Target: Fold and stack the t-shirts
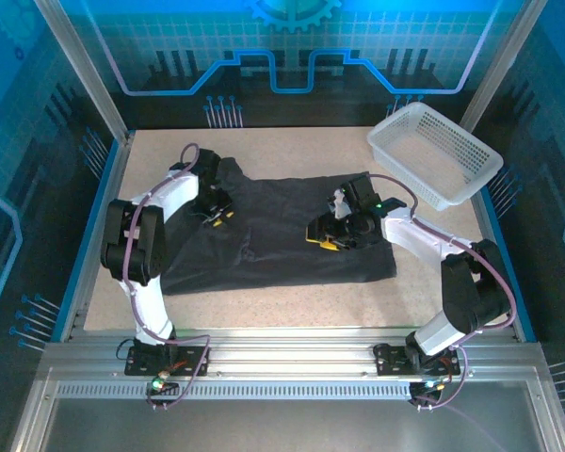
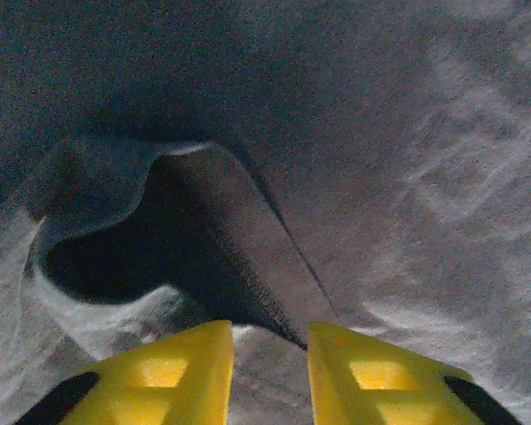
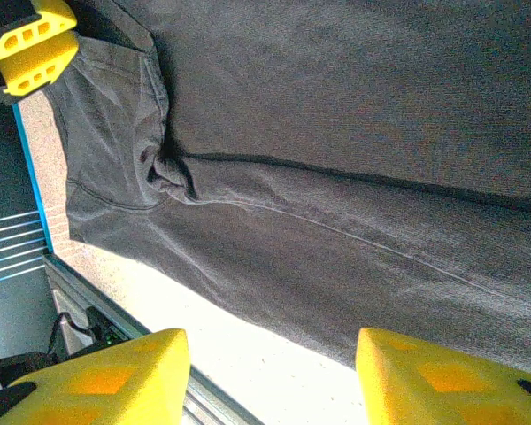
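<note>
Across the middle of the surface [image 1: 264,301], 1 dark grey t-shirt [image 1: 282,240] is spread out, its right edge near the white basket [image 1: 435,151] set at the far right corner. Near the shirt's far left part, a raised fold of cloth lies just ahead of the narrowly parted fingers of the left tool [image 2: 270,335]. The right tool [image 3: 274,345] is held above the shirt's right part, jaws wide apart, with nothing gripped.
</note>
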Controlling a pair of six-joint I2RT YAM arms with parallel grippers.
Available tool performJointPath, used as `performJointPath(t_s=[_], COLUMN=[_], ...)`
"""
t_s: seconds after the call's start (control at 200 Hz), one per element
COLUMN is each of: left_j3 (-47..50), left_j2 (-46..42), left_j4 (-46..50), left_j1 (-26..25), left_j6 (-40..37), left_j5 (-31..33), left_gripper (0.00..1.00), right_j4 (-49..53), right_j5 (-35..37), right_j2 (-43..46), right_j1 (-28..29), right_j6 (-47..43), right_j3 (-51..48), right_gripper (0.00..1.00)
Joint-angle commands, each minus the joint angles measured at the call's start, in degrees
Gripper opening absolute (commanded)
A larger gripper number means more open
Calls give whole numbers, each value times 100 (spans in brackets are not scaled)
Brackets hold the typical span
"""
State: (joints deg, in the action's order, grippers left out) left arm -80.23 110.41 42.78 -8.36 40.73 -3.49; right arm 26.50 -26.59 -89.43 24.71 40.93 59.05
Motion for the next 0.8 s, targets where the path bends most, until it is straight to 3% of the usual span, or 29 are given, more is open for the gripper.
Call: performJointPath(t_s=[0.0,0.195,0.5,0.675,0.795], left_j3=[-219,-285,-229,-263,-265], left_j2=[-226,-125,174,399,481], left_j4=[509,536,482,373,288], left_j1=[-333,-1105,-1522,-1646,-1712], left_j6=[-224,-1131,-1903,-2005,-1962], left_j5=[192,525,1307,1349,1346], left_gripper=[34,45,43,37,26], right_j4=[-4,89,145,154,171], right_j5=[-57,-44,-38,-31,-22], right_j2=[-74,-95,116,188,215], right_j1=[43,42,43,34,38], right_j6=[11,-75,-81,-71,-70], right_j3=[106,264,121,57,54], right_gripper=[54,54,54,54,54])
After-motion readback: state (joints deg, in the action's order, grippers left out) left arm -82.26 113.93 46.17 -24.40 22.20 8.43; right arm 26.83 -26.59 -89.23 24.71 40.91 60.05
